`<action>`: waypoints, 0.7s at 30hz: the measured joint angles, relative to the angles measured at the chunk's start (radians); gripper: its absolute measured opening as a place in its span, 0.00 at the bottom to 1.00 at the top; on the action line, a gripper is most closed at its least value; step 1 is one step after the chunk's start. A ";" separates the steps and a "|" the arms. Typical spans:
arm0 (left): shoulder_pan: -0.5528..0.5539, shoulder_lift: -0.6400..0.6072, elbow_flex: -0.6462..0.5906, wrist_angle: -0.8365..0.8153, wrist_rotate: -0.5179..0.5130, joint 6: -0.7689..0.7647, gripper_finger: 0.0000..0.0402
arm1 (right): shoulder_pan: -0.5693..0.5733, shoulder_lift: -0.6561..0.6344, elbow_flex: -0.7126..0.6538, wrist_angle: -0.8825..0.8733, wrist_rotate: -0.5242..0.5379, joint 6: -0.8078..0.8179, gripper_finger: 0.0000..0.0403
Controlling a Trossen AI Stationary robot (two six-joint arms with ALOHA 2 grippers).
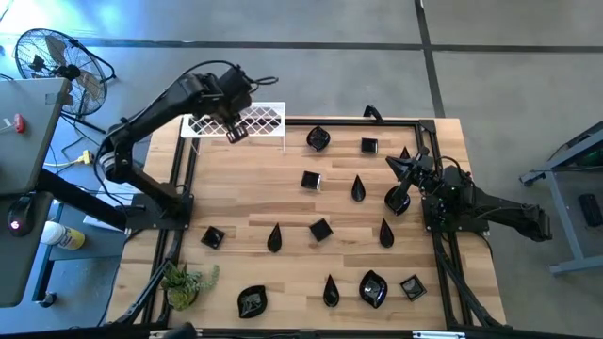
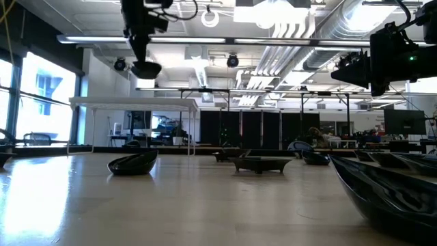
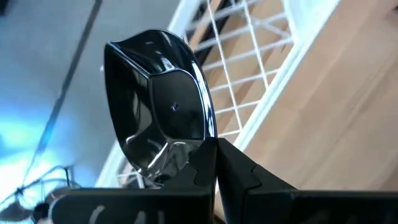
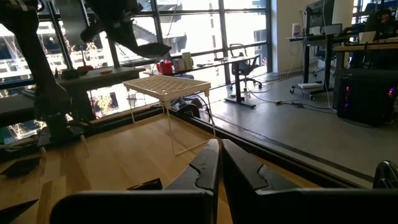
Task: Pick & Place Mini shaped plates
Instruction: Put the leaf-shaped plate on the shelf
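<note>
Left gripper [image 1: 233, 132] pinches a leaf-shaped plate [image 3: 163, 112] by its rim, fingers [image 3: 239, 177] clamped tight; the plate sticks out past the fingertips, tilted, over the rack [image 1: 254, 121] and not touching it. Judged step: setting it on the rack. To do well: level the plate, lower until its base sits flat on the wires away from the edge, and only then release. Right gripper [image 1: 411, 170] waits, fingers pressed together, empty, near a teardrop plate [image 1: 397, 200]. Other plates lie scattered on the table [image 1: 283, 202].
</note>
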 joint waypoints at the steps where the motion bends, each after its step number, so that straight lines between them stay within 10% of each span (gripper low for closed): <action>1: 0.012 0.001 -0.025 0.009 -0.003 0.002 0.00 | 0.000 0.000 0.000 0.000 0.000 0.000 0.03; 21: 0.093 -0.004 -0.266 0.203 -0.092 0.067 0.00 | 0.000 0.000 0.000 0.000 0.000 0.000 0.03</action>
